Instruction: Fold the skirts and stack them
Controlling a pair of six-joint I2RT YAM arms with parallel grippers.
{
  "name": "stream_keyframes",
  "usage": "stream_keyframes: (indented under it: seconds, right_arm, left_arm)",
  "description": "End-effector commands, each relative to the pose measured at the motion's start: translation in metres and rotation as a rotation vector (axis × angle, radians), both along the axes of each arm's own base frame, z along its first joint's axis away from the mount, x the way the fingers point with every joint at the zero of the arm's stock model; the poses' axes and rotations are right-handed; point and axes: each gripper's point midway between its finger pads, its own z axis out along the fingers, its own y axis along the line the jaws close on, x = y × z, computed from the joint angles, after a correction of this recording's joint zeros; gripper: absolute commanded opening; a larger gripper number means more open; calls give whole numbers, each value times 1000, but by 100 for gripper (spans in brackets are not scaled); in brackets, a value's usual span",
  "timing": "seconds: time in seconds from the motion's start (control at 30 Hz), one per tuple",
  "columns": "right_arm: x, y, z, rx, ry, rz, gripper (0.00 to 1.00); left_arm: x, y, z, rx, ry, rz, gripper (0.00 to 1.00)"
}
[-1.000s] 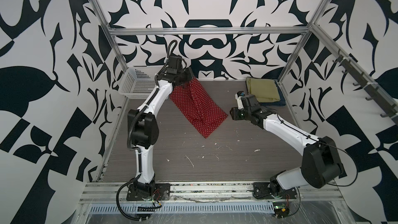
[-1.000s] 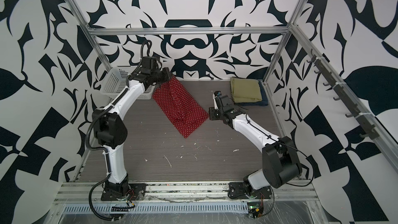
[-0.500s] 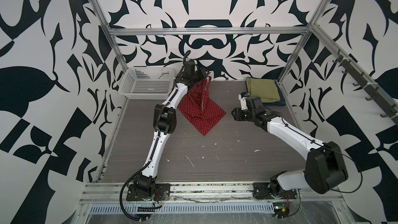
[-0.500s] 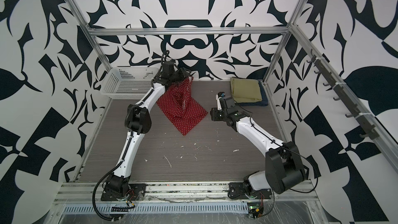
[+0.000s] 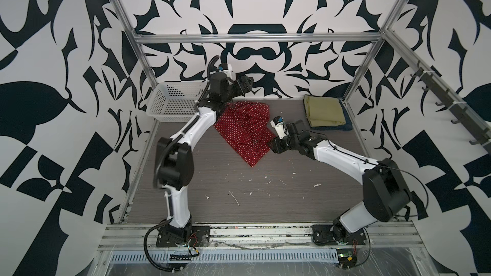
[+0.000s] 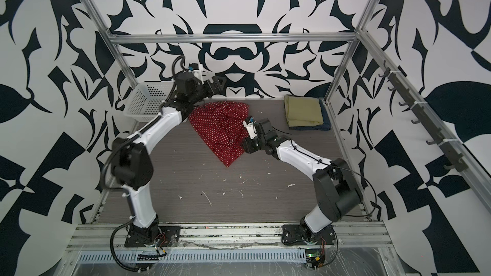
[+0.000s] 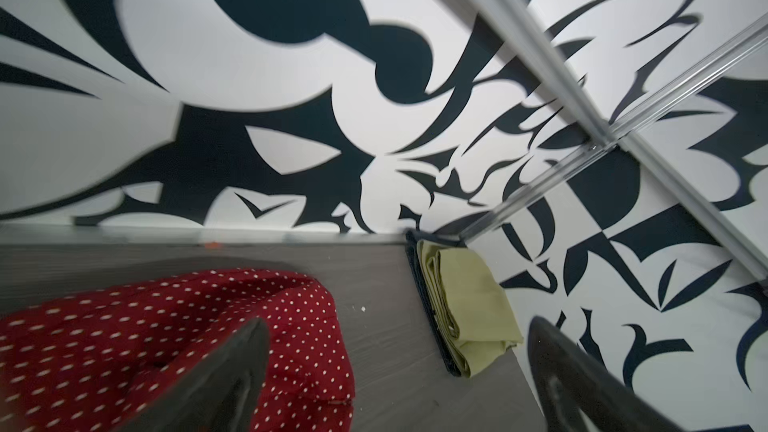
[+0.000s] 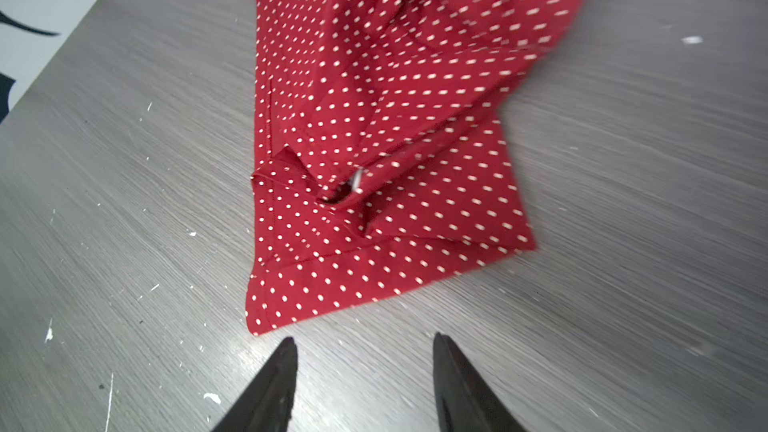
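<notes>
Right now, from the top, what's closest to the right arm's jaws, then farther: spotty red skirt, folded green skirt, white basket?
1. Red white-dotted cloth skirt, mid-table.
2. Folded olive-green cloth skirt, back right corner.
3. White perforated plastic basket, back left corner.

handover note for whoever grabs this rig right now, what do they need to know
Left hand: open, empty, raised above the far end of the red polka-dot skirt.
Right hand: open, empty, low over the table by a corner of it.
Done: olive skirt folded, stacked on the denim skirt, back right.
To do: red skirt lies rumpled mid-table; fold it, add it to the stack.
</notes>
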Motion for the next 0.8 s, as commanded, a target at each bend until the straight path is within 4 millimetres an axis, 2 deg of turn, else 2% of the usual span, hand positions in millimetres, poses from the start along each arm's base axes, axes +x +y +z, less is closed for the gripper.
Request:
stream_keyframes:
  seconds: [0.0,0.07,0.17,0.27,0.37,0.4,0.47,0.53,0.57,0.67,0.73,0.77]
  right_arm:
    - [29,17,13,53,-37,-28,60]
    - [42,27,4,88,8,-57,61]
    - [57,43,-4,152,69,-89,61]
    - [70,52,-19,155,139,-114,62]
    - [80,56,-34,161,173,-154,62]
    - [83,56,-37,149,183,-165,59]
    - [87,57,-37,153,181,-171,46]
    - [89,57,-32,165,168,-181,22]
    - [90,57,-28,161,170,-185,14]
    - [90,45,-18,147,181,-216,0]
    - [92,30,-7,172,196,-255,0]
    - [93,23,0,195,202,-263,0]
  left_arm:
    - [-42,31,-39,133,32,131,96]
    - [-74,46,-69,194,104,187,89]
    - [-110,56,-118,215,228,177,79]
    - [-137,63,-168,209,367,172,69]
    - [-156,57,-204,214,450,159,67]
    - [-160,54,-213,224,464,154,66]
    - [-167,44,-226,248,481,136,66]
    - [-168,38,-234,261,495,128,65]
    - [-167,36,-239,259,503,126,64]
    - [-159,22,-244,239,491,86,56]
    - [-153,12,-248,245,489,56,43]
    - [-149,9,-251,253,493,50,41]
